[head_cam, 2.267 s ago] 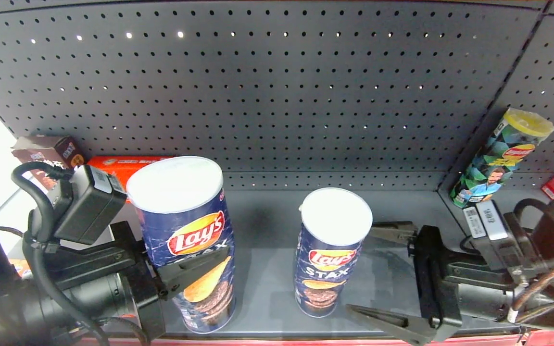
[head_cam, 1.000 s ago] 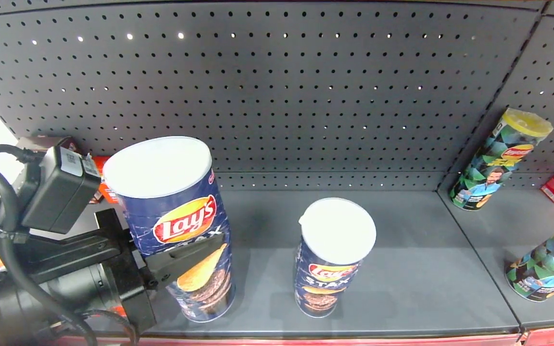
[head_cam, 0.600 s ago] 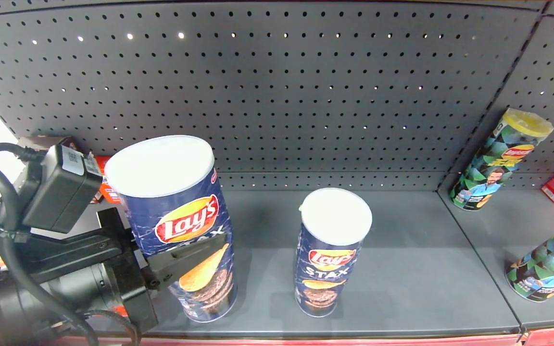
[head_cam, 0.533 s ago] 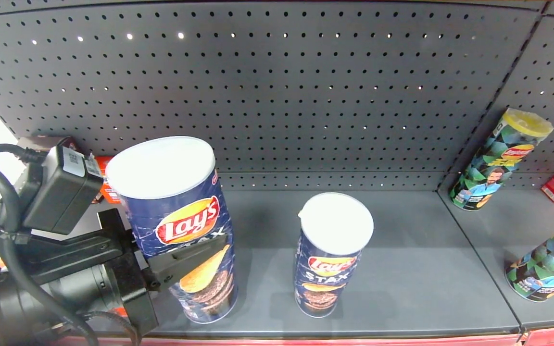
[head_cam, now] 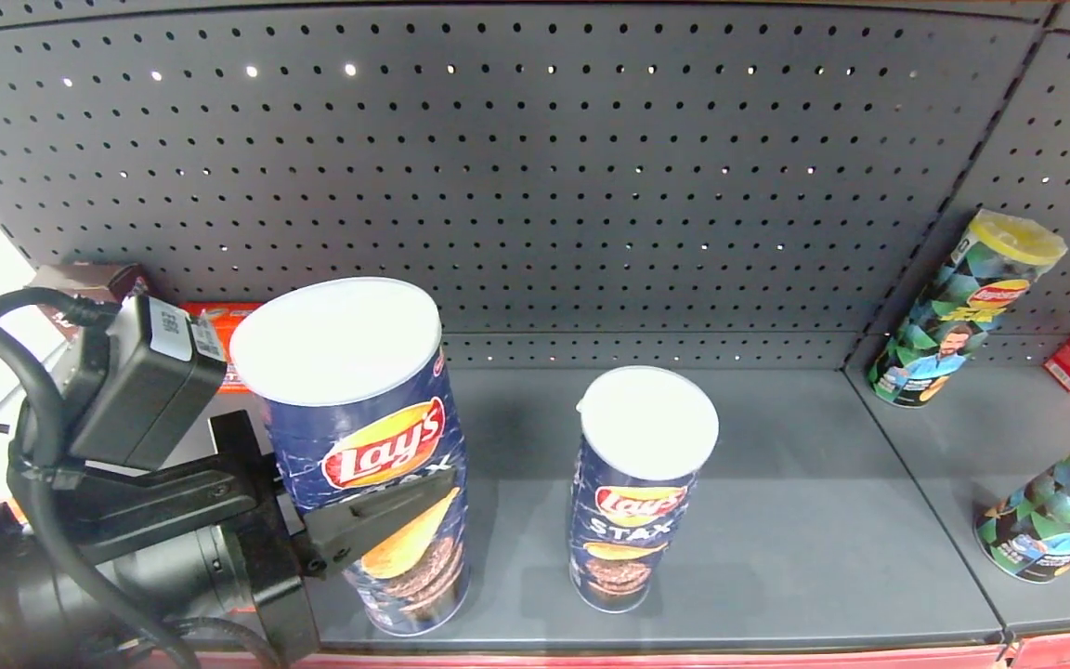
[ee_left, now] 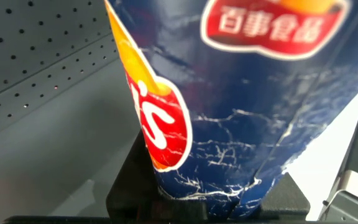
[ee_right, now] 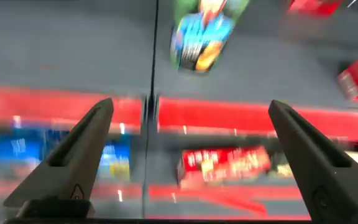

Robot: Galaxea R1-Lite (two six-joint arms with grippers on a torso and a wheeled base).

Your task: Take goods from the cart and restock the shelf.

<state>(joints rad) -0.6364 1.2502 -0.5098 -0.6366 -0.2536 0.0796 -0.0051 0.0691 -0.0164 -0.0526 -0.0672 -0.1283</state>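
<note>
A dark-blue, white-lidded chip can (head_cam: pixel 632 502) stands upright on the shelf (head_cam: pixel 795 520); its twin can (head_cam: pixel 358 437), leftward, is gripped upright.

Head view: even, fairly bright light from above. Pinpoints of light shine through holes in the pegboard panel (head_cam: pixel 535 186) at 11 o'clock. The 9 o'clock edge is blown out white. Soft, short shadows lie on the shelf (head_cam: pixel 823 520) around the standing can (head_cam: pixel 637 483). Wide-angle bowing: the patterned can (head_cam: pixel 962 307) at 3 o'clock leans outward.

Left wrist view: held can (ee_left: pixel 241 112) very close, slightly soft. White glare at 4 o'clock.

Right wrist view: background heavily motion-smeared, right gripper (ee_right: pixel 191 104) comparatively crisp.
</note>
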